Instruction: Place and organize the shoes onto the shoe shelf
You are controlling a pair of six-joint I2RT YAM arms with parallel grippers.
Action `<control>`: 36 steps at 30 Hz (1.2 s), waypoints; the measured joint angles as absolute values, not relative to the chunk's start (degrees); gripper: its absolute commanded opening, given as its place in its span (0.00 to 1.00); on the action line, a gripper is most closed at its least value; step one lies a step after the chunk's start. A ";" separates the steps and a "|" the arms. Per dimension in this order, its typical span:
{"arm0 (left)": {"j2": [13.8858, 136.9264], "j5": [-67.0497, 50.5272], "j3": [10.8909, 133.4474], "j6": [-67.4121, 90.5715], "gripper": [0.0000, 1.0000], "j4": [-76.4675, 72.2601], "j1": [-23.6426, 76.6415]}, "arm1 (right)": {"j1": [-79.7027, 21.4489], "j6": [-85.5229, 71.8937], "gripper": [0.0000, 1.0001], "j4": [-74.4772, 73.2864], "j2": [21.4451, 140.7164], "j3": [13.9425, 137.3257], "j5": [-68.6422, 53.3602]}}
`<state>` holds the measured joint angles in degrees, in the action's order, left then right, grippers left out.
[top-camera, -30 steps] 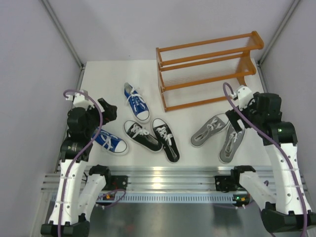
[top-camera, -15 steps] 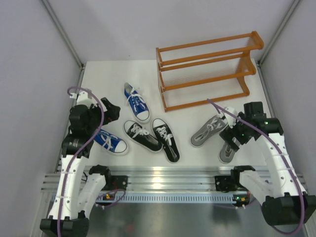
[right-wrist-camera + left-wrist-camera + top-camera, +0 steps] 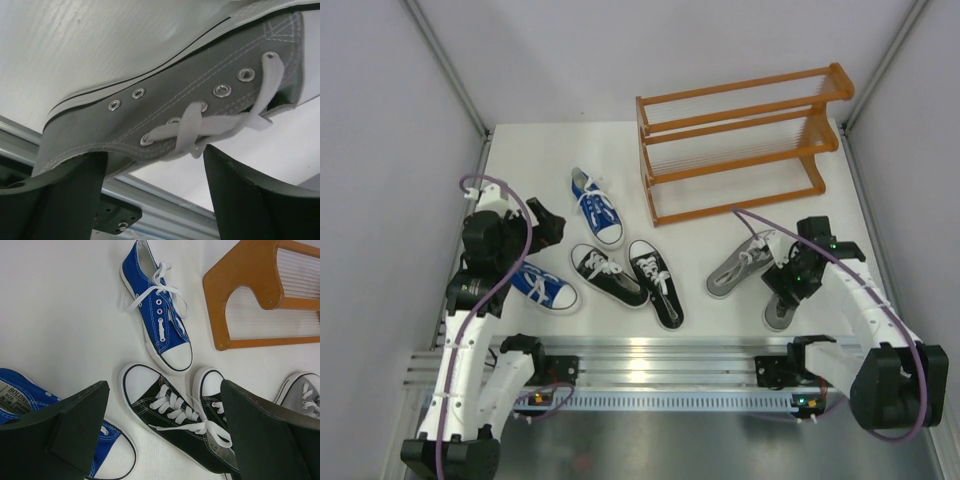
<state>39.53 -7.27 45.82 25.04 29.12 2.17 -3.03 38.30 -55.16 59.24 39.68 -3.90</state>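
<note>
Six sneakers lie on the white surface (image 3: 550, 150), all on the near side of the orange-brown shoe shelf (image 3: 740, 145), which stands at about 1 o'clock from the middle of the surface, its long side slanted. One blue shoe (image 3: 597, 207) lies at 10 o'clock with its toe toward the arms. The second blue shoe (image 3: 548, 290) lies at 8 o'clock, partly hidden under the left arm. At 7 o'clock the first black shoe (image 3: 608, 274) and the second black shoe (image 3: 656, 283) lie just beside each other, toes pointing away from the arms and spreading apart. At 4 o'clock the farther grey shoe (image 3: 740, 265) lies slanted, with the nearer grey shoe (image 3: 778, 316) close beside it toward 5 o'clock. The left end effector (image 3: 163, 390) hangs above the surface near the two blue shoes, its jaws spread wide and holding nothing. Its wrist view looks down past the fingers at the black pair. The right end effector (image 3: 152, 155) is down at the nearer grey shoe. Its jaws are apart, with one dark finger on each side of the laced upper. The white lace hangs between them, and whether the fingers touch the canvas cannot be told.
</note>
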 measured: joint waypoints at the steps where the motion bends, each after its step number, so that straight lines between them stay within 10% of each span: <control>1: 39.51 -7.31 45.82 25.04 0.98 29.15 2.17 | -2.87 38.00 0.68 -53.69 59.92 38.52 -3.68; 9: 37.10 -8.12 45.82 25.41 0.98 29.23 2.17 | -0.58 37.10 0.00 -46.83 60.97 35.22 -1.61; 36: 33.74 -9.72 45.84 25.85 0.98 29.23 2.17 | 13.43 41.71 0.00 -30.79 75.50 59.33 -14.09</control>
